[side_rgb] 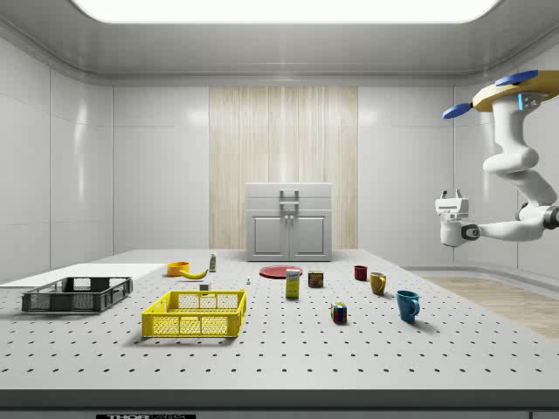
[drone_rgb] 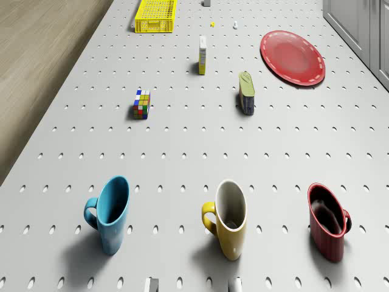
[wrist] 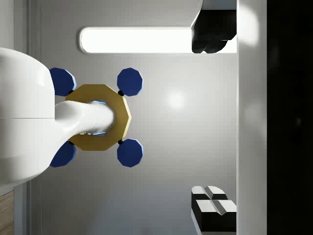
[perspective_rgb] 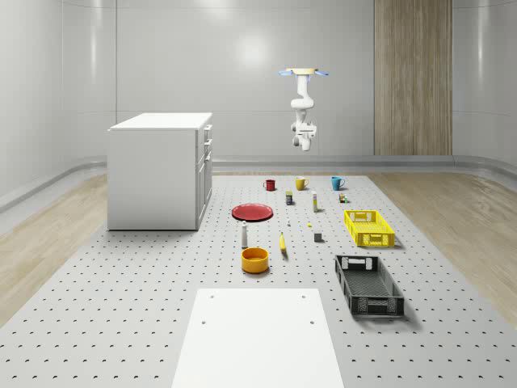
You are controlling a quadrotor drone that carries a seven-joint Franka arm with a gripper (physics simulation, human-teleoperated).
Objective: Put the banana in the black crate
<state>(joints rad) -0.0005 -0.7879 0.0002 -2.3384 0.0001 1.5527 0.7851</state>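
Two crates sit on the table [perspective_rgb: 121, 323] — a black crate [perspective_rgb: 368, 284] and a yellow crate [perspective_rgb: 368, 227]. Both look empty inside. The black crate is close to the white board [perspective_rgb: 258, 339] at the near end of the whole-scene view, and the yellow crate is just behind it. An orange bowl [perspective_rgb: 254, 259] sits well off to the whole-scene view's left of the black crate, and nothing shows in it.

The banana [perspective_rgb: 283, 242] lies flat on the table, just beside the orange bowl, between the bowl and the crates. It is well apart from the black crate. A small white bottle [perspective_rgb: 244, 236] stands near the bowl, and a red plate [perspective_rgb: 253, 212] lies behind it. A small dark block [perspective_rgb: 318, 237] sits between the banana and the yellow crate.

Three cups stand in a row at the far end — a blue cup [drone_rgb: 110, 213], a yellow cup [drone_rgb: 228, 218] and a red cup [drone_rgb: 328, 220]. A color cube [drone_rgb: 141, 104] sits near them. A white cabinet [perspective_rgb: 160, 170] stands at the side.

The drone [perspective_rgb: 304, 73] hovers high over the far end, behind the cups. Its hand [side_rgb: 451, 202] hangs in the air and holds nothing; its fingers [wrist: 213, 203] are spread wide.
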